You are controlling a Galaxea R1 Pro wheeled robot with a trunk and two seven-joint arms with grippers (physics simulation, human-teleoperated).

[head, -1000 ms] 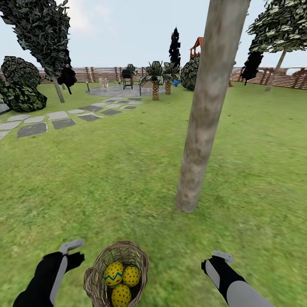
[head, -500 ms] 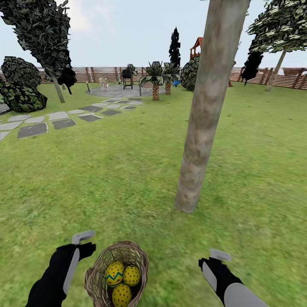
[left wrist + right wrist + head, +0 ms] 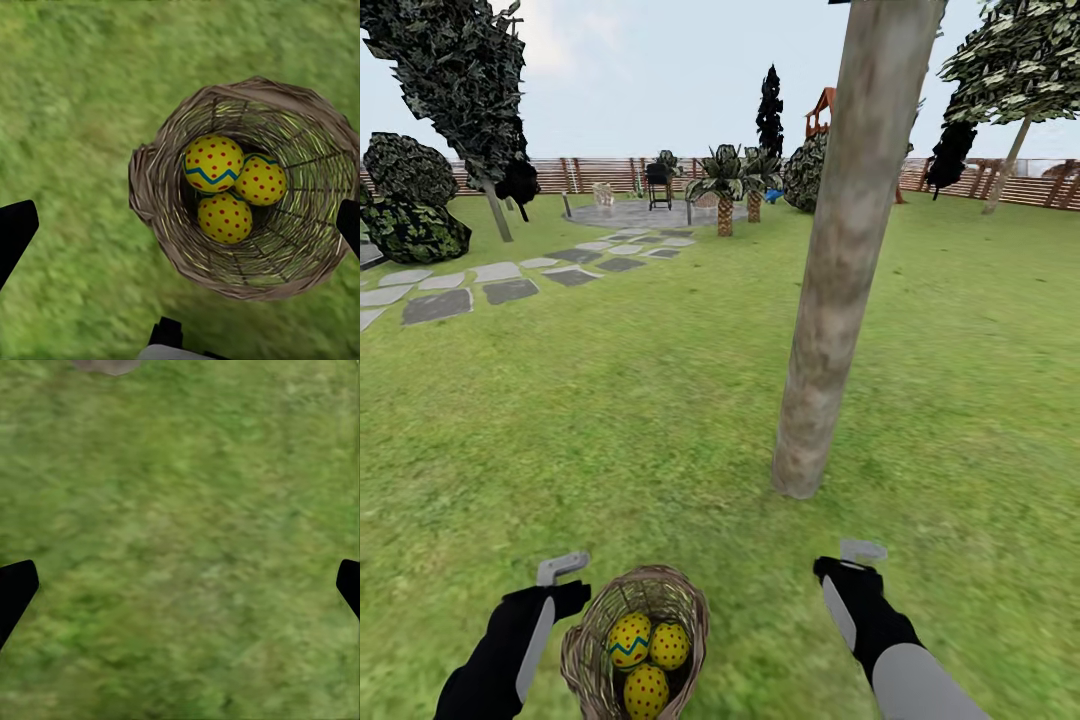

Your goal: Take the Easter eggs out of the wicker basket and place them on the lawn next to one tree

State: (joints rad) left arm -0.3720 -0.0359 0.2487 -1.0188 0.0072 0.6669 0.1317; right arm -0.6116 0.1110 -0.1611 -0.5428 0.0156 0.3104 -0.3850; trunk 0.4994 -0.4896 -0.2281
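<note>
Two grippers hang low over the grass at the near edge of the head view. The left gripper (image 3: 565, 585) hovers just beside the wicker basket (image 3: 585, 650), on its left, and its wrist view shows the two dark fingertips (image 3: 15, 232) spread wide at opposite edges with nothing between them but grass and the basket below. The right gripper (image 3: 850, 565) is held apart from the basket on the other side, over bare lawn (image 3: 660, 420); its wrist view likewise has the fingertips (image 3: 15, 589) far apart, empty, with mottled green turf under them. Inside the basket lie the three Easter eggs, packed together and touching: one with a blue-green zigzag band (image 3: 213, 163), one red-dotted egg beside it (image 3: 260, 180), and a third dotted egg (image 3: 224, 217) just beneath both. In the head view they sit in the same cluster, the zigzag egg (image 3: 628, 640) on the left. The basket rests on the grass, upright, its open mouth facing up. Beyond the right gripper, the tree (image 3: 840, 260) rises from the lawn with a thick pale trunk leaning to the right, its base near the basket but not touching it. Farther off, a grey stepping-stone path (image 3: 470, 285) runs leftward, short palms (image 3: 725, 185) stand mid-garden, and a brown slatted fence (image 3: 590, 172) closes the yard.
</note>
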